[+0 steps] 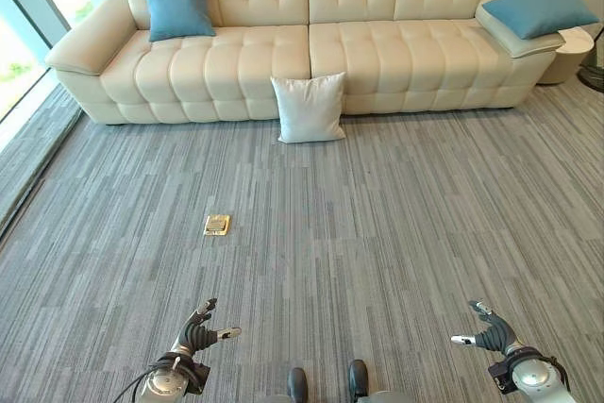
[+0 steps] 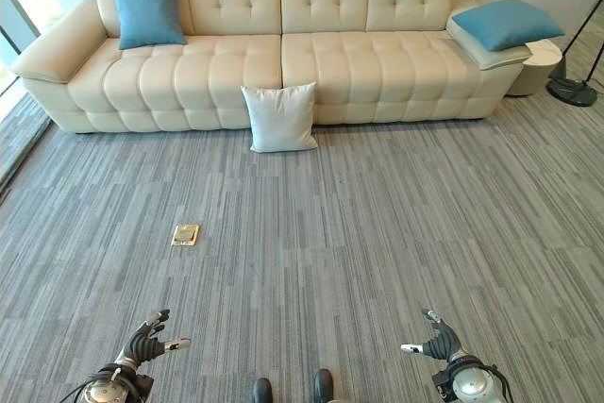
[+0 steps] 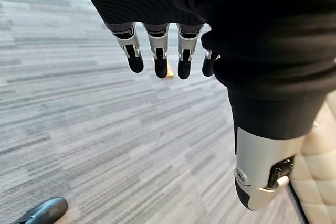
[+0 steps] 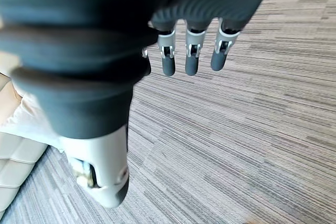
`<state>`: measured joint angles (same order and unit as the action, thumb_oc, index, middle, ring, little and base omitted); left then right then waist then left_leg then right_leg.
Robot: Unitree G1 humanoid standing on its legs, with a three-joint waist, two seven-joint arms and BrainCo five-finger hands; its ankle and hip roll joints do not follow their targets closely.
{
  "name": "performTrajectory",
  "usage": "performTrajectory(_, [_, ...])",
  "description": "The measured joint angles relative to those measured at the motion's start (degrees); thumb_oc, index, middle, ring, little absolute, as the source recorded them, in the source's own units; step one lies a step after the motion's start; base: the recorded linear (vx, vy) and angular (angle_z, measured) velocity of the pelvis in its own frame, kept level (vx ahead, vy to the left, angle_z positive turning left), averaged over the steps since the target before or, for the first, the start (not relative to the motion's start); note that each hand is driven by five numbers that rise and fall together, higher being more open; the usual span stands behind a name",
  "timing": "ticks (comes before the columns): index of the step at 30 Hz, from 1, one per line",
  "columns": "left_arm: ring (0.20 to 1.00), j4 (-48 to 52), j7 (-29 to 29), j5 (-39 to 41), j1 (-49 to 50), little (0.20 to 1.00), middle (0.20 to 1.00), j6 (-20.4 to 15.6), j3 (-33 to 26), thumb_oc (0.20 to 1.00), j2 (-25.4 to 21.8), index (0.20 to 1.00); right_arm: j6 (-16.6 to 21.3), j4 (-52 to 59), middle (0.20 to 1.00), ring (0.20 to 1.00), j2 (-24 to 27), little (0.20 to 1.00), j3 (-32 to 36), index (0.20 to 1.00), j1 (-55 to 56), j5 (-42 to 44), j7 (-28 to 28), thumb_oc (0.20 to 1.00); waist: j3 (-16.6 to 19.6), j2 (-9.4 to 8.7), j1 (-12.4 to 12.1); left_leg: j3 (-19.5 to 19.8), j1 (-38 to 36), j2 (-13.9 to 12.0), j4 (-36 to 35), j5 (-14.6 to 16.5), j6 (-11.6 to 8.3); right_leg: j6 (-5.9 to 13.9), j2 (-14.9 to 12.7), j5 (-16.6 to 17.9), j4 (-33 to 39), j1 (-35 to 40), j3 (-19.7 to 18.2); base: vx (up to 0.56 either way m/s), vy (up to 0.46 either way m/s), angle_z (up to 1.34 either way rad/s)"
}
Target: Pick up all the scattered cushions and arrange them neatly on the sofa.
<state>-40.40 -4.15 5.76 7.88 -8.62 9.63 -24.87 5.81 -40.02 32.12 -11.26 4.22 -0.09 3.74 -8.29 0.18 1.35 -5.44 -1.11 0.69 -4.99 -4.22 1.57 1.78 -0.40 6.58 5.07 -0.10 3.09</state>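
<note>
A white cushion [image 1: 309,108] stands on the carpet, leaning against the front of the cream sofa [image 1: 283,54] near its middle. One blue cushion [image 1: 176,2] rests upright against the sofa's back at its left end. Another blue cushion [image 1: 538,10] lies on the sofa's right arm. My left hand [image 1: 198,332] hovers low at the near left, open and empty, far from the cushions. My right hand [image 1: 491,334] hangs at the near right, also open with nothing in it. Straight fingers [image 3: 160,56] show over bare carpet in the left wrist view.
A small brass floor plate [image 1: 217,225] is set in the grey striped carpet [image 1: 377,224] left of centre. A floor lamp base [image 2: 572,90] and a round side table [image 2: 538,63] stand right of the sofa. A window runs along the left wall.
</note>
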Motion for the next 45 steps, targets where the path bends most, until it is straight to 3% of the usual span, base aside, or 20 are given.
performTrajectory(3, [1.0, -2.67, -0.44, 0.15, -0.07, 1.0, 1.0, 0.53, -1.26, 1.0, 0.68, 1.0, -0.05, -0.09, 1.0, 1.0, -1.0, 1.0, 1.25, 1.0, -0.13, 0.14, 1.09, 1.0, -0.43, 0.11, -0.03, 0.09, 0.11, -0.02, -0.02, 0.66, -0.84, -0.19, 0.04, -0.14, -0.01, -0.07, 0.07, 0.01, 0.005, 0.0])
performTrajectory(16, [1.0, -3.56, -0.62, 0.18, 0.31, 1.0, 1.0, 1.38, -1.8, 1.0, 1.25, 1.0, -0.42, -1.4, 1.0, 1.0, -3.23, 1.0, 3.32, 1.0, 0.89, 2.6, 3.15, 1.0, -1.05, -0.91, -0.22, 0.49, 2.18, 0.13, 0.06, 0.82, -0.59, -0.46, -0.13, -0.33, -0.03, -1.89, 0.71, 0.04, 0.026, 0.02])
performTrajectory(26, [1.0, -3.07, -1.61, 0.4, -1.89, 1.0, 1.0, 1.78, -3.15, 1.0, 0.96, 1.0, -1.36, -3.52, 1.0, 1.0, -3.69, 1.0, 2.96, 1.0, -2.58, 3.52, 3.72, 1.0, -1.62, -2.11, -0.78, -0.1, 4.42, 0.92, 0.41, 0.64, 1.17, -0.04, -0.92, 0.25, -1.19, -4.85, 0.01, 0.08, 0.107, -0.03])
performTrajectory(27, [1.0, -2.86, -1.61, 0.41, -2.1, 1.0, 1.0, 1.75, -3.14, 1.0, 0.89, 1.0, -1.34, -3.5, 1.0, 1.0, -3.91, 1.0, 2.93, 1.0, -3.09, 3.52, 3.73, 1.0, -1.65, -2.1, -0.82, -0.3, 4.48, 1.04, 0.41, 0.94, 1.39, 0.33, -0.91, 0.14, -2.22, -5.58, -0.09, 0.09, 0.118, -0.27])
performTrajectory(30, [1.0, -2.99, -1.68, 0.55, -4.14, 1.0, 1.0, 1.79, -2.93, 1.0, 0.82, 1.0, -1.34, -2.76, 1.0, 1.0, -4.06, 1.0, 2.63, 1.0, -6.12, 3.51, 3.69, 1.0, -4.04, -1.06, -0.4, -0.96, 4.0, 0.22, 0.64, 1.3, 2.44, 4.1, -0.77, -3.16, -15.3, -11.69, -0.3, 0.15, 0.075, -0.2])
performTrajectory(31, [1.0, -3.2, -1.87, 0.54, -4.83, 1.0, 1.0, 1.63, -2.93, 1.0, 0.7, 1.0, -1.32, -2.1, 1.0, 1.0, -3.95, 1.0, 1.79, 1.0, -6.86, 3.5, 3.69, 1.0, -5.12, -1.13, -0.28, -0.33, 3.22, 0.55, 0.58, 2.75, 3.07, 4.93, -1.05, -4.95, -23.37, -15.92, -0.68, 0.25, 0.066, -0.17])
performTrajectory(33, [1.0, -3.71, -2.06, 0.51, -5.66, 1.0, 1.0, 1.91, -2.9, 1.0, 0.69, 1.0, -1.29, -0.33, 1.0, 1.0, -4.14, 1.0, 0.46, 1.0, -6.66, 3.48, 3.53, 1.0, -6.28, -1.24, 0.55, 0.24, 2.74, 1.0, 0.97, 3.27, 3.73, 5.14, -2.03, -9.25, -30.55, -21.08, -0.17, 0.33, -0.023, 0.13])
performTrajectory(35, [1.0, -3.75, -2.44, 0.53, -6.3, 1.0, 1.0, 1.85, -2.9, 1.0, 0.69, 1.0, -1.35, 0.25, 1.0, 1.0, -4.42, 1.0, 0.28, 1.0, -5.94, 3.5, 3.52, 1.0, -6.92, -1.58, 0.77, 0.35, 1.98, 1.52, 1.07, 3.98, 4.2, 5.11, -2.66, -9.53, -27.46, -23.4, 0.3, 0.38, -0.056, 0.13])
performTrajectory(37, [1.0, -4.15, -2.66, 0.54, -6.38, 1.0, 1.0, 1.84, -2.97, 1.0, 0.91, 1.0, -1.29, 0.72, 1.0, 1.0, -4.53, 1.0, 0.18, 1.0, -5.78, 3.48, 3.58, 1.0, -7.36, -1.69, 1.43, 0.99, 1.86, 1.93, 1.96, 5.04, 4.09, 6.08, -3.09, -8.96, -20.06, -24.88, 1.3, 0.45, -0.101, 0.17])
performTrajectory(38, [1.0, -5.66, -2.71, 0.54, -6.92, 1.0, 1.0, 1.88, -3.03, 1.0, 1.25, 1.0, -1.37, 0.49, 1.0, 1.0, -4.82, 1.0, 0.16, 1.0, -5.44, 3.48, 3.57, 1.0, -7.4, -1.62, 1.83, 1.6, 1.8, 2.16, 2.83, 6.15, 3.93, 6.83, -3.18, -8.34, -12.73, -25.26, 1.32, 0.32, -0.094, 0.21])
performTrajectory(40, [1.0, -5.78, -2.82, 0.5, -6.19, 1.0, 1.0, 2.15, -3.04, 1.0, 1.64, 1.0, -1.61, 0.14, 1.0, 1.0, -5.29, 1.0, 0.01, 1.0, -4.87, 3.38, 3.51, 1.0, -7.55, -1.73, 2.49, 3.02, -0.13, 2.77, 4.33, 8.85, 3.75, 6.06, -3.8, -6.09, -8.57, -25.52, 1.66, 0.39, -0.154, 0.39])
performTrajectory(41, [1.0, -5.58, -2.79, 0.44, -5.93, 1.0, 1.0, 2.14, -2.97, 1.0, 1.78, 1.0, -1.64, 0.17, 1.0, 1.0, -5.24, 1.0, 0.02, 1.0, -4.37, 3.35, 3.47, 1.0, -7.61, -1.61, 2.8, 3.7, -1.18, 2.84, 4.79, 9.87, 3.47, 5.99, -3.99, -5.55, -9.08, -25.18, 1.6, 0.53, -0.299, 0.67])
performTrajectory(42, [1.0, -5.45, -2.79, 0.38, -5.5, 1.0, 1.0, 2.15, -2.81, 1.0, 2.25, 1.0, -1.94, -0.02, 1.0, 1.0, -5.2, 1.0, 0.13, 1.0, -3.15, 3.31, 3.3, 1.0, -7.4, -1.27, 2.95, 4.98, -3.26, 2.15, 5.11, 11.36, 2.86, 4.52, -3.56, -5.05, -12.09, -23.43, 1.68, 0.4, -0.241, 0.69])
performTrajectory(43, [1.0, -5.46, -2.81, 0.38, -5.05, 1.0, 1.0, 2.23, -2.79, 1.0, 3.35, 1.0, -2.55, -0.24, 1.0, 1.0, -5.26, 1.0, 0.61, 1.0, -1.89, 3.25, 3.08, 1.0, -7.34, 0.57, 3.08, 6.24, -4.96, 0.37, 6.56, 13.27, 1.33, 1.1, -1.88, -6.54, -19.33, -22.38, 1.58, 0.38, -0.339, 1.3])
performTrajectory(44, [1.0, -5.24, -2.61, 0.37, -4.47, 1.0, 1.0, 1.82, -0.67, 1.0, 2.62, 1.0, -2.53, 0.04, 1.0, 1.0, -5.8, 1.0, 0.43, 1.0, 1.88, 3.11, 2.86, 1.0, -4.38, -1.49, 4.7, 6.04, -1.99, 1.48, 16.06, 15.77, -2.7, 1.09, -3.14, -3.16, -17.09, -18.15, 1.41, 0.28, -0.275, 1.13])
performTrajectory(45, [1.0, -5.36, -2.59, 0.38, -4.16, 1.0, 1.0, 1.61, -0.63, 1.0, 3.22, 1.0, -2.6, -1.11, 1.0, 1.0, -5.76, 1.0, 0.83, 1.0, 1.6, 2.9, 2.72, 1.0, -4.73, -0.86, 3.68, 5.85, 0.14, 0.36, 23.45, 16.23, -4.61, -3.66, -1.93, -4.3, -17.47, -16.74, 1.81, 0.28, -0.276, 0.87])
